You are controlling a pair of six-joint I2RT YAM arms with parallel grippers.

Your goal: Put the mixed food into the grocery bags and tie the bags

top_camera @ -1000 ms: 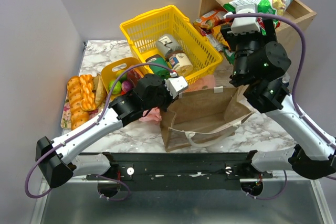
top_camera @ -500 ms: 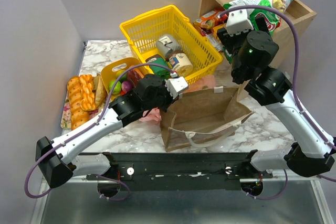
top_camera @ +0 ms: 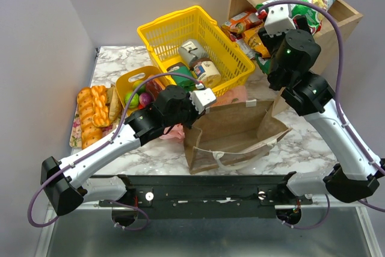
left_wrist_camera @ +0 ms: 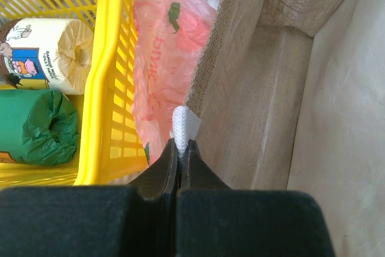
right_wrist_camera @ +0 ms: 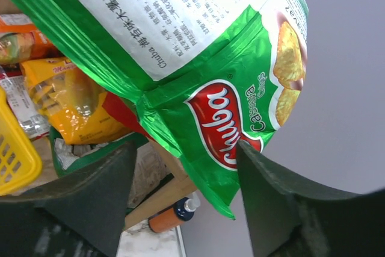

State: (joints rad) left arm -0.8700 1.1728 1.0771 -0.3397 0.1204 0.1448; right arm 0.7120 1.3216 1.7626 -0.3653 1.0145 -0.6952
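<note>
Left fingers are pinched tight on the white handle of the paper bag, at the bag's rim on the basket side. The bag stands open on the table, mouth up. Pink bag is squashed between basket and paper bag. Right fingers are spread wide, raised at the wooden shelf far right. The lower corner of the crisp packet sits between them, and I cannot tell if either finger touches it. The packet lies on top of the shelf, poking over its edge. Toy fruit is in the yellow tub left of the basket. Wrapped paper rolls are in the basket. Bread lies at the table's left edge.
</note>
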